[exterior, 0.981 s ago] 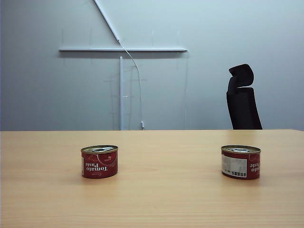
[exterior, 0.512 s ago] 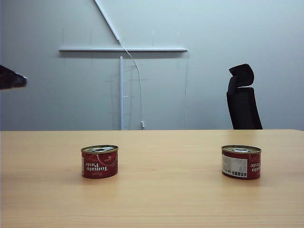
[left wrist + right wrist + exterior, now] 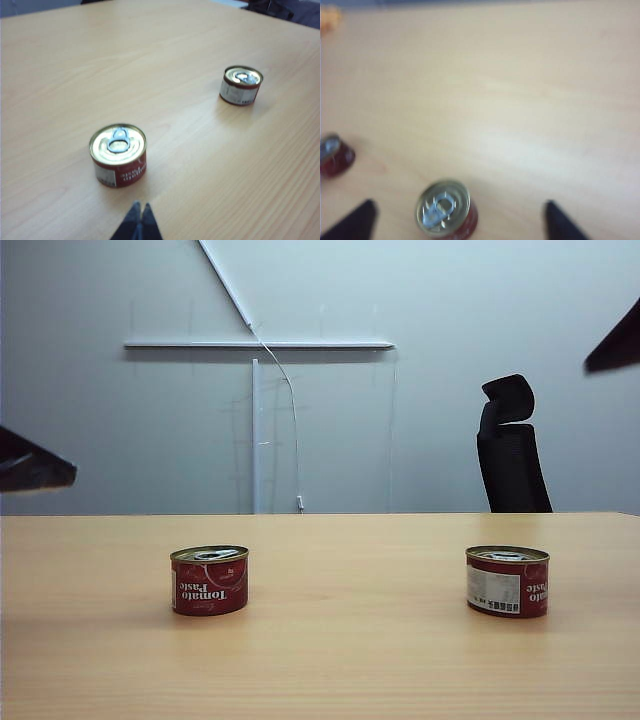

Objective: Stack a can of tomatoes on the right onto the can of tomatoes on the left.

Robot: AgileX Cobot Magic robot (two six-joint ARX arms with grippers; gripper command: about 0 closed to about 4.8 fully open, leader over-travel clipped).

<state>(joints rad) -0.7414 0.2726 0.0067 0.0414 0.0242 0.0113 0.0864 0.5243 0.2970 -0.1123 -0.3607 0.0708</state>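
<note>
Stacking is not begun, we judge: right can [image 3: 507, 581] and left can [image 3: 209, 580] stand well apart on the worktop [image 3: 350, 660], right gripper [image 3: 457, 220] fingers wide above the right one, left gripper [image 3: 138, 220] fingers closed, empty.

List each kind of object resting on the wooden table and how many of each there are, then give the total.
Tomato paste cans: 2, the left can and the right can
Total on the table: 2
</note>
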